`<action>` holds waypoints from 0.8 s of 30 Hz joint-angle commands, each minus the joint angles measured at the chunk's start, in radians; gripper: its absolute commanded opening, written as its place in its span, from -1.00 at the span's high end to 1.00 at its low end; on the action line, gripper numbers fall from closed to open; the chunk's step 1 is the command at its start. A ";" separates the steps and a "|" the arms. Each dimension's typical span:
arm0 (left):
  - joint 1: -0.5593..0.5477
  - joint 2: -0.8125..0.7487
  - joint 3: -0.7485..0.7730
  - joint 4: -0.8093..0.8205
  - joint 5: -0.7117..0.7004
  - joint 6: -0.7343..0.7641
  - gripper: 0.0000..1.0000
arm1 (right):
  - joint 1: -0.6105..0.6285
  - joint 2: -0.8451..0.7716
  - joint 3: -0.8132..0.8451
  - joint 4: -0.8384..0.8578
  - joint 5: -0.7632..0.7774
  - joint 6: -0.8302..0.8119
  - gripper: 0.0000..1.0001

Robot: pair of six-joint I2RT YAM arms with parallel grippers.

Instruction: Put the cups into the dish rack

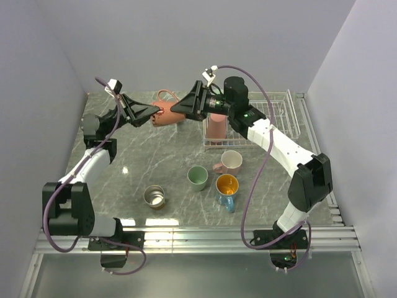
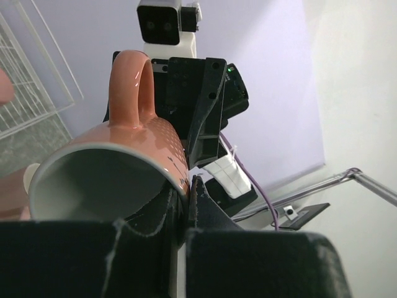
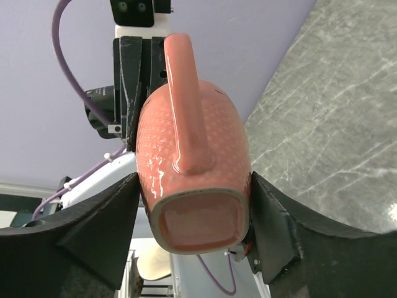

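A salmon pink mug (image 1: pixel 166 115) hangs in the air on its side above the table's far middle, handle up. My left gripper (image 2: pixel 186 186) is shut on its rim, one finger inside the mouth and one outside. From the other side my right gripper (image 3: pixel 193 180) has its two fingers pressed against the flanks of the mug (image 3: pixel 192 155) near its base. The white wire dish rack (image 1: pixel 282 115) stands at the far right with a pink cup (image 1: pixel 216 128) at its left end.
On the marble table in front stand a pale pink mug (image 1: pixel 231 162), a mint green cup (image 1: pixel 198 177), a blue mug with a gold inside (image 1: pixel 227 186) and a steel cup (image 1: pixel 154 197). Walls close in the back and both sides.
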 commanded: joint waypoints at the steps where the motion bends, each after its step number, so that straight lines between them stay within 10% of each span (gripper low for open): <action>1: -0.022 -0.053 0.078 -0.157 -0.025 0.186 0.99 | 0.045 0.012 0.079 0.094 -0.078 0.040 -0.23; 10: -0.028 -0.062 0.162 -0.484 -0.025 0.453 0.89 | 0.048 0.031 0.147 0.071 -0.080 0.029 1.00; 15: -0.028 -0.071 0.250 -0.859 -0.068 0.680 0.49 | 0.028 0.020 0.168 0.046 -0.078 0.017 1.00; 24: -0.027 -0.085 0.247 -0.937 -0.103 0.763 -0.13 | -0.035 -0.028 0.152 0.033 -0.075 0.012 1.00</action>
